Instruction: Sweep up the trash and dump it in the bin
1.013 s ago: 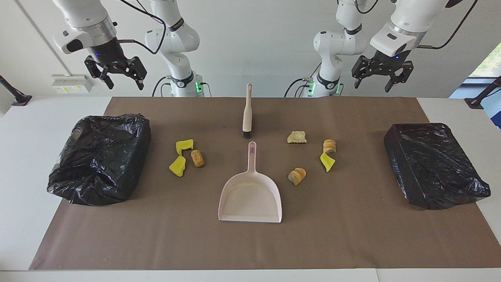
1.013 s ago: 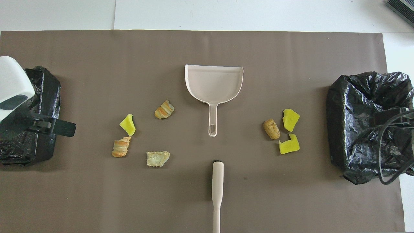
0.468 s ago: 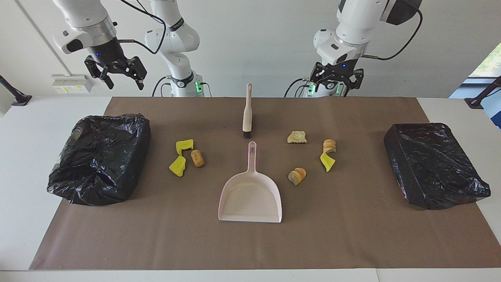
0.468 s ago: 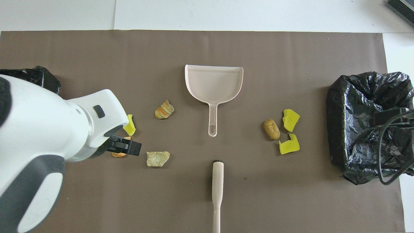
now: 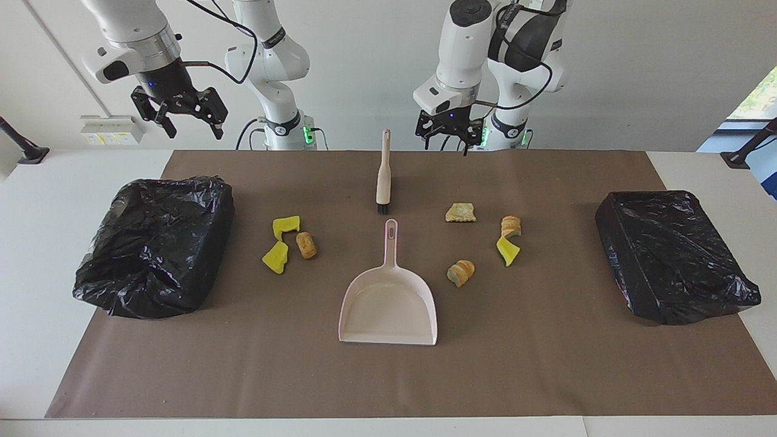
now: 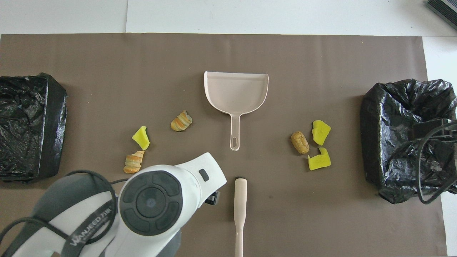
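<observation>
Trash lies in two little groups on the brown mat (image 5: pixel 546 364). Toward the right arm's end we see two yellow sponge bits (image 5: pixel 285 226) (image 5: pixel 276 257) and a brown cork lump (image 5: pixel 306 245) close together. Toward the left arm's end we see a beige pastry square (image 5: pixel 461 212), two tan bread slices (image 5: pixel 511 226) (image 5: pixel 461 272) and one more yellow sponge bit (image 5: pixel 507 251).

Between the two groups lies our pink dustpan (image 5: pixel 388 306), its handle pointing to the robots. Our brush (image 5: pixel 383 176) lies just nearer to the robots than the dustpan, in line with the handle and not touching it.

We see a black trash bag bin at each end of the mat, one at the right arm's end (image 5: pixel 155 243) and one at the left arm's end (image 5: pixel 674 255).

Our left gripper (image 5: pixel 450 135) hangs over the mat's edge near the robots, beside the brush handle, with its fingers apart and holding nothing. Our right gripper (image 5: pixel 180 112) waits high up above its end of the table, fingers spread and holding nothing.
</observation>
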Available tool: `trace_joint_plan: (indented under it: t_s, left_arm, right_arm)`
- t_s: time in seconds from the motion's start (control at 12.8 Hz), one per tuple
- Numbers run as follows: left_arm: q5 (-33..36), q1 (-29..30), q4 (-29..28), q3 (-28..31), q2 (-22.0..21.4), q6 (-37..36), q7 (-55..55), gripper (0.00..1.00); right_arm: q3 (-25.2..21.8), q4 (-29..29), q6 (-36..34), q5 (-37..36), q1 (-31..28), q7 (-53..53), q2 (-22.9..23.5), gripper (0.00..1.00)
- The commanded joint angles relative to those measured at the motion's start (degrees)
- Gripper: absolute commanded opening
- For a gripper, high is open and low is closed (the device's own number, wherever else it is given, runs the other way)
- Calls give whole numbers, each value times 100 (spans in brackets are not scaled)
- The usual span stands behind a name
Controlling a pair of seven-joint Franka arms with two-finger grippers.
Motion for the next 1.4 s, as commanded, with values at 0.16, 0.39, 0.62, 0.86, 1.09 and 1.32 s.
trace_joint_plan:
  t_s: [0.16, 0.39, 0.62, 0.86, 1.09, 1.32]
  left_arm:
    - [-62, -1193, -1156, 119, 299, 1513, -1305, 100]
    - [-62, -1677, -1605, 110, 476, 2455, -1782, 100]
    - [-71, -2169, -1667, 110, 441, 2510, -2160, 100]
    - [-71, -2293, -1877, 93, 345, 2510, -2284, 100]
    - [-71, -2548, -2089, 93, 519, 2798, -2381, 100]
    - [-71, -2548, -2063, 102, 547, 2861, -2662, 73]
  right_arm:
    - [15, -92, -52, 16, -34, -143, -101, 100]
    - [15, -83, -52, 16, -34, -143, -101, 100]
    - [15, -83, -52, 16, -34, -143, -101, 100]
    - [7, -83, -52, 16, -34, -143, -101, 100]
    - [15, -83, -52, 16, -34, -143, -101, 100]
    - [15, -83, -52, 16, -34, -143, -101, 100]
